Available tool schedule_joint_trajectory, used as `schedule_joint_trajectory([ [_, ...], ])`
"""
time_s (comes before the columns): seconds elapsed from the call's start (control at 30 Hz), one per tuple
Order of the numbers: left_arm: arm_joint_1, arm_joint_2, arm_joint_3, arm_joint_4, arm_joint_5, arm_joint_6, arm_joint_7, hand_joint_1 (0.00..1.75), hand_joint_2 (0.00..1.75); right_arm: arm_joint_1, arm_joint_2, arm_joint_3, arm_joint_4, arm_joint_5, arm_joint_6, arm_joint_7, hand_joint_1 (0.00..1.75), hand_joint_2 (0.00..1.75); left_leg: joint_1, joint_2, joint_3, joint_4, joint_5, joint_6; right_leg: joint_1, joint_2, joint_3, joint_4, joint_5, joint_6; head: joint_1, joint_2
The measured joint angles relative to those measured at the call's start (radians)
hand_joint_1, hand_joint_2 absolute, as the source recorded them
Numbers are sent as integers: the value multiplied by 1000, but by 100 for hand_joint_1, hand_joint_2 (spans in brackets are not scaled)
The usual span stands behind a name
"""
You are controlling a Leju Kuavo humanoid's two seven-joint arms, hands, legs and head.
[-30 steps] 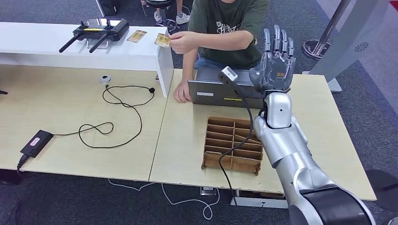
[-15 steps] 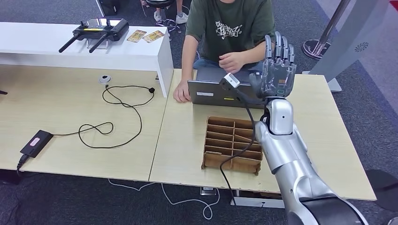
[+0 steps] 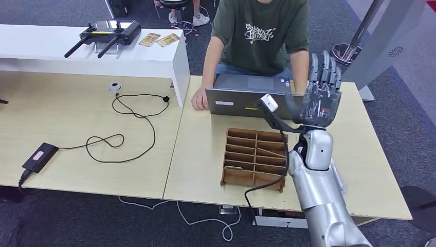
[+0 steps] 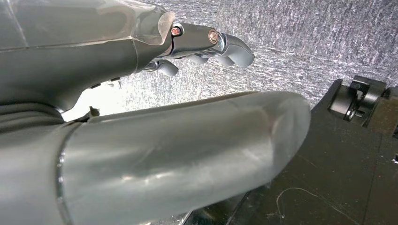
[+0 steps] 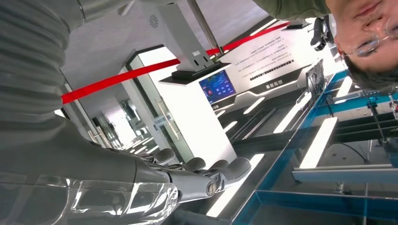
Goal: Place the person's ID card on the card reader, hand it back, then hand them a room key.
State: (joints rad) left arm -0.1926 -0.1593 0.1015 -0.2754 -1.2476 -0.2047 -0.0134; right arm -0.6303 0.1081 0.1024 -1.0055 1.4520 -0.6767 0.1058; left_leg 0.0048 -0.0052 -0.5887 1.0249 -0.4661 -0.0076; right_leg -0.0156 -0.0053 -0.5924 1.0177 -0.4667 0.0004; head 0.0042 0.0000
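Observation:
Two yellow-brown cards [image 3: 149,39] [image 3: 168,39] lie side by side on the white shelf [image 3: 103,54] at the back left, next to a black controller [image 3: 105,32]. A flat black power adapter [image 3: 39,157] on a cable sits near the left table's front edge. My right hand [image 3: 321,92] is raised over the right table beside the laptop, palm away from me, fingers spread upward and holding nothing; its fingers [image 5: 202,173] look straight in the right wrist view. My left hand [image 4: 178,150] hangs over grey carpet with nothing in it. The person in a green shirt [image 3: 259,31] sits behind the laptop.
A grey laptop [image 3: 247,95] stands at the far side of the right table. A wooden divider box [image 3: 254,157] lies in front of it. A looped black cable [image 3: 128,128] crosses the left table. The person's hand [image 3: 198,103] rests by the laptop.
The person laid a card on the shelf beside the other one and drew that hand back to the laptop. My right hand has moved right and toward me, still spread.

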Motion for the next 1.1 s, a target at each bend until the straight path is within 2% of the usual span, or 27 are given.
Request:
schedule_joint_trajectory([
  [0.43, 11, 2, 0, 0, -11, 8, -6, 0, 0, 173, -12, -35, -213, 20, 13, 5, 0, 175, 0, 0, 0, 0, 0, 0, 0, 0, 0, 0, 0, 0, 0, 0],
  [1.1, 16, 1, 0, 0, 1, 10, -9, 0, 0, 314, -13, -83, -394, 43, 8, 2, 0, 175, 0, 0, 0, 0, 0, 0, 0, 0, 0, 0, 0, 0, 0, 0],
])
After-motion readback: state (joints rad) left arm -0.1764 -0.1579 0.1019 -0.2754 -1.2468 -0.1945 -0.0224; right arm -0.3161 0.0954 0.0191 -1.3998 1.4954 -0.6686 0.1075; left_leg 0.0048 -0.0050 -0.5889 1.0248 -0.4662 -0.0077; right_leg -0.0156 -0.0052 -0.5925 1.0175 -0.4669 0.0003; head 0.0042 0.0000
